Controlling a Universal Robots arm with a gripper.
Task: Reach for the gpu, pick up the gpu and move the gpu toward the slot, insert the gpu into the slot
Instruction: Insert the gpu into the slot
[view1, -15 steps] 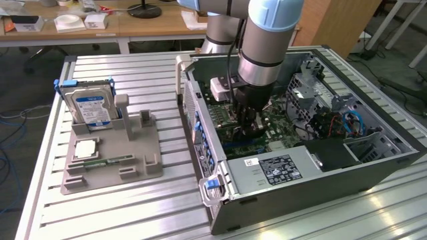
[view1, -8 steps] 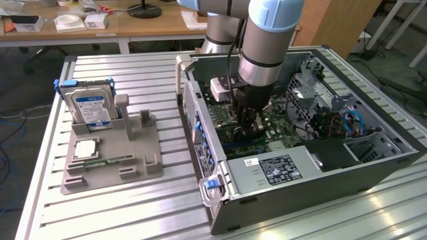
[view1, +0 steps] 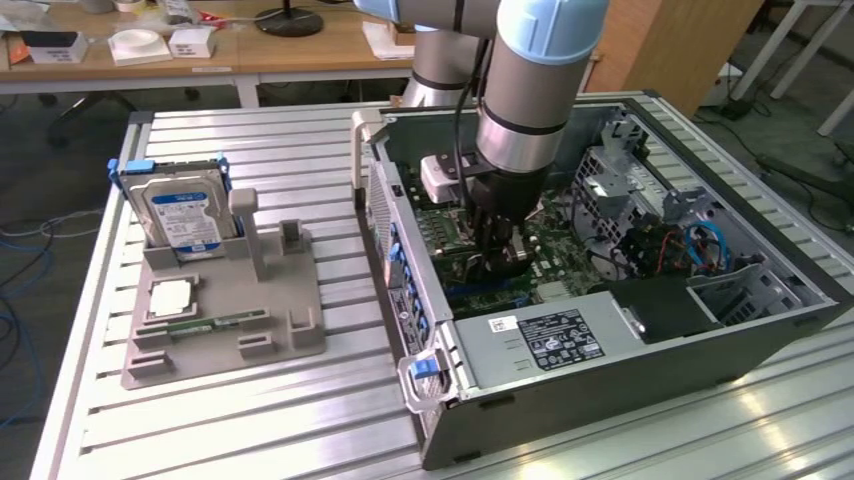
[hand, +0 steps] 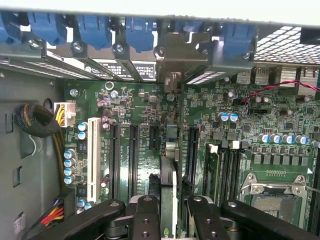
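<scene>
My gripper (view1: 501, 250) is deep inside the open computer case (view1: 441, 410), just over the green motherboard (hand: 145, 105). It is shut on the gpu (hand: 168, 175), a thin dark card seen edge-on between the two black fingers (hand: 147, 217). The card's metal bracket end (hand: 172, 67) stands at the row of rear openings under the blue latches. The card runs parallel to the long black connector strips (hand: 192, 152) on either side of it. The slot directly beneath the card is covered by it, so I cannot tell whether the card is seated.
On the motherboard are a white connector strip (hand: 93, 157), the silver processor socket (hand: 272, 195) and a cable bundle (hand: 37, 120). The power supply (view1: 547, 345) fills the case's near end. Outside, a grey fixture (view1: 220, 320) holds a blue-labelled hard drive (view1: 187, 215).
</scene>
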